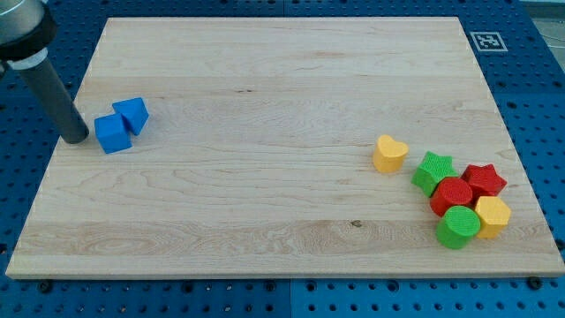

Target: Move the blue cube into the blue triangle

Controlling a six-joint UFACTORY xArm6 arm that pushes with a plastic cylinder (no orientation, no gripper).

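My tip (76, 138) beside blue cube (112, 133)

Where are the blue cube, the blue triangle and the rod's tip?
blue cube (112, 133), camera view, top face.
blue triangle (131, 113), camera view, top face.
my tip (76, 138), camera view, very end, left of the cube.

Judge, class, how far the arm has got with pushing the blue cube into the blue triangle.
Done, it seems: the blue cube already touches the blue triangle, which sits at its upper right, near the board's left edge. In hand: my tip rests just left of the cube, close to its side. Left: little, perhaps a final nudge. The cluster at the view's right is untouched.
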